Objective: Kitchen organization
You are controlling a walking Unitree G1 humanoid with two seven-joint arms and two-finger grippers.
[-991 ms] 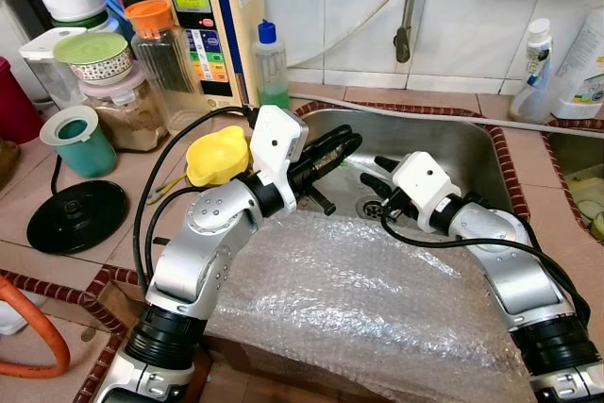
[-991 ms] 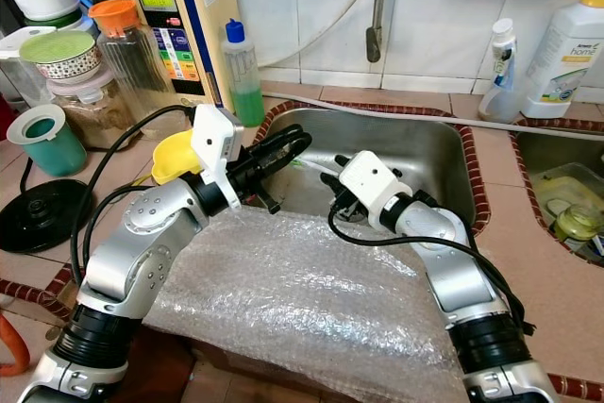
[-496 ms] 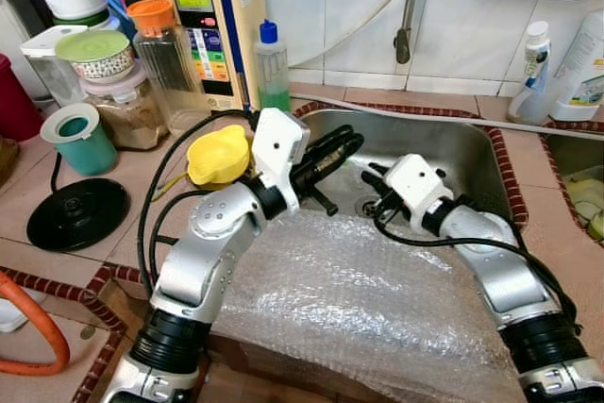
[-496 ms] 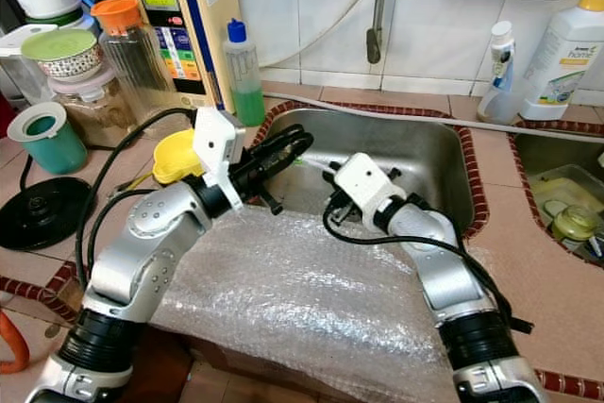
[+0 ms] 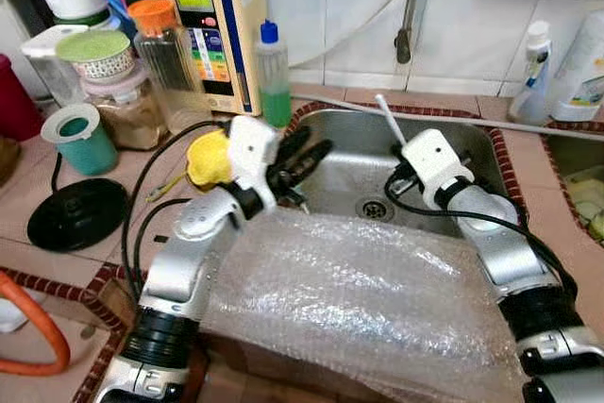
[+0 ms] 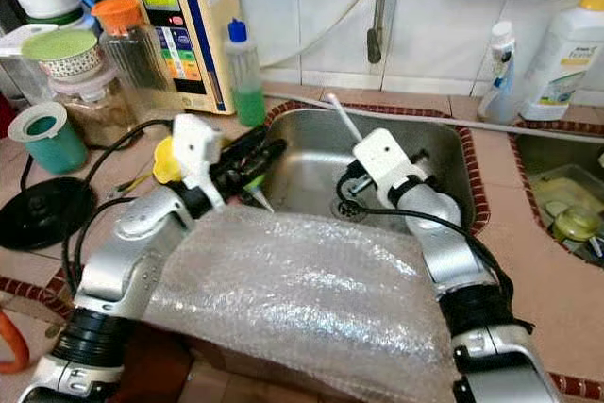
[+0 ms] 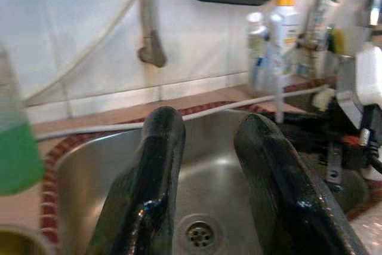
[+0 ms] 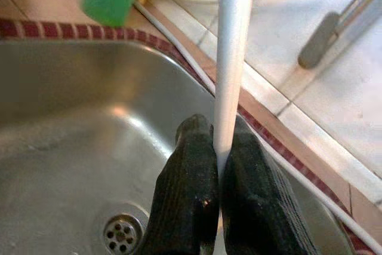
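Left eye view: right claw [image 5: 400, 150] lifts a white stick [image 5: 388, 120] above the sink [image 5: 349, 153]; left claw [image 5: 300, 159] hovers at the sink's left rim. Bubble wrap [image 5: 359, 290] covers the near edge.

Left wrist view: left claw's fingers [image 7: 149, 177] spread, basin open beneath.

Right wrist view: right claw pinches the stick above the drain [image 8: 121, 232].

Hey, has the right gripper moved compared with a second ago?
Yes. The right gripper has moved level from beside the sink drain toward the back wall of the sink, and its white stick now points upward.
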